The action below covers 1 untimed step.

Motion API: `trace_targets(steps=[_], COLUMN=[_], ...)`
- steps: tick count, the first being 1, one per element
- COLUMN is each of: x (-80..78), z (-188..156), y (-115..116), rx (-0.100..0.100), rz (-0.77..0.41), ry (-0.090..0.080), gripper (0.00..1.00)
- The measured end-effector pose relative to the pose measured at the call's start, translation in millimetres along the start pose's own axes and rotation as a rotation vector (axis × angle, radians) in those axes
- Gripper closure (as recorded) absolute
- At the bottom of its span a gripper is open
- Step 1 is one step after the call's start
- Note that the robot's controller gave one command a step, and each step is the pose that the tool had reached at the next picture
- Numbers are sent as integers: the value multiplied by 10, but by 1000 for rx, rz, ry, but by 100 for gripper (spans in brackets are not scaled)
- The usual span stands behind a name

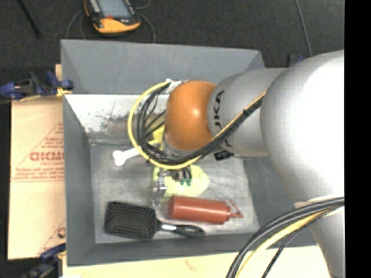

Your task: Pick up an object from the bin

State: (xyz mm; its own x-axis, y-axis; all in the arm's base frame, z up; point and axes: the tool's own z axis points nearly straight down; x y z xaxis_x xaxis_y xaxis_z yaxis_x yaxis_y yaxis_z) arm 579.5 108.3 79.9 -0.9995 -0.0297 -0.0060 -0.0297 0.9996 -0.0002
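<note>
My gripper (160, 185) hangs below the arm's orange cover in the middle of the bin, low over the floor. Right beside it, on its right, lies a pale yellow flat thing (204, 182), partly hidden by the arm. A red bottle (197, 209) with a pointed tip lies on its side just in front of the gripper, seemingly touching it at the left end. A black hairbrush (130, 220) lies at the front left, its handle running to the right in front of the bottle.
A white stick-like piece (124, 156) lies at the left of the arm, and a bright yellow thing (156, 135) peeks out behind the cables. The arm and its cover hide the back and middle of the bin's right half.
</note>
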Motion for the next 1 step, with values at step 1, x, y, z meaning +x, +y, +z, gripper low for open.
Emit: trace_targets(steps=[1], x=[-166], z=[46], y=[-194], rx=[-4], rz=[11], ry=[2], gripper=[0])
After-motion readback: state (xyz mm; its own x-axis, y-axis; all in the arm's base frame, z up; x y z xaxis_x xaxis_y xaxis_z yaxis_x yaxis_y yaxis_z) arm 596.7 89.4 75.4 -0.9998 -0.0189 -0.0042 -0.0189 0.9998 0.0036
